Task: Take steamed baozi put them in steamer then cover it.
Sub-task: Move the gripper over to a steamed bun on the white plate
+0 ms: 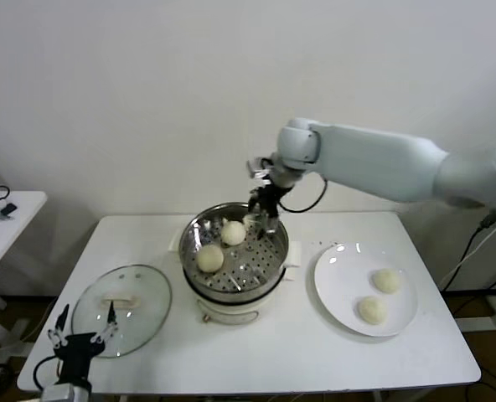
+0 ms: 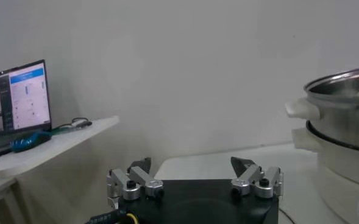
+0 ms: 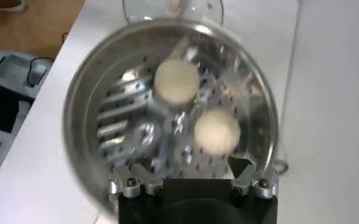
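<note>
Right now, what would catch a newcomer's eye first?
The right gripper hangs open over the far rim of the steamer at table centre, where two baozi already sit. Two more wait on the plate to its right; the lid lies to its left.

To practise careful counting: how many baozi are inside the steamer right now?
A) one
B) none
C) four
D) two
D: two baozi lie in the steamer, and two more wait on the plate.
</note>
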`<state>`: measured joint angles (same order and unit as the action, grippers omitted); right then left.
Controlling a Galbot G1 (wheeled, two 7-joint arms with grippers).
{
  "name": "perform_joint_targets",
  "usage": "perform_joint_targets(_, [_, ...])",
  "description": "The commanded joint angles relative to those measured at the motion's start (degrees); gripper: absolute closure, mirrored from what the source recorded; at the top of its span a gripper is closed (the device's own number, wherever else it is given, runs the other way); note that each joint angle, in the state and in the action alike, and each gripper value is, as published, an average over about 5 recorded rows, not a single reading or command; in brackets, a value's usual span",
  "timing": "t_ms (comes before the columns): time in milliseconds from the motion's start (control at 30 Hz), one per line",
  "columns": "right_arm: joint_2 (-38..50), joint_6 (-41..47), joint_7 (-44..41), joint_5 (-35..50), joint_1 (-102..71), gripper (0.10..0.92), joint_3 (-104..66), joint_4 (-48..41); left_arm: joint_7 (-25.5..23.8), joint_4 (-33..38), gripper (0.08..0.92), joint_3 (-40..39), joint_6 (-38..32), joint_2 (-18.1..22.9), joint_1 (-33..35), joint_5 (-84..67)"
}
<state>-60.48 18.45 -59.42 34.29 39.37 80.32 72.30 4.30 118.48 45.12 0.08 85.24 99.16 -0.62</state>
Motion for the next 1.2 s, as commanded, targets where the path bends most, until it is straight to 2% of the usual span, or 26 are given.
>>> perform_joint_targets(33, [20.08,-0.98,-1.08,-9.92,-3.84,0.203,-1.66,9.14,-0.39,0.14,0.177,0.2,0.51,0.12,-0.1,0.27])
perform_joint_targets(233, [25.94,-2.78,-1.68,-19.81,-12.79,0.203,-1.96,9.99,-0.4,0.1,0.177,0.0,0.52,0.13,0.21,0.92])
perform_joint_targets(400, [27.28,-3.27,-1.86,-24.33,-18.5,0.203,-3.4,8.67,-0.37,-0.09,0.177,-0.16,0.49,0.33,0.26,1.19])
perform_joint_targets(1200, [23.31,-3.87,-1.53,-27.98,-28.26,0.203,-6.75,1.25,-0.14,-1.74,0.177,0.33,0.0,0.18,1.08,-0.69])
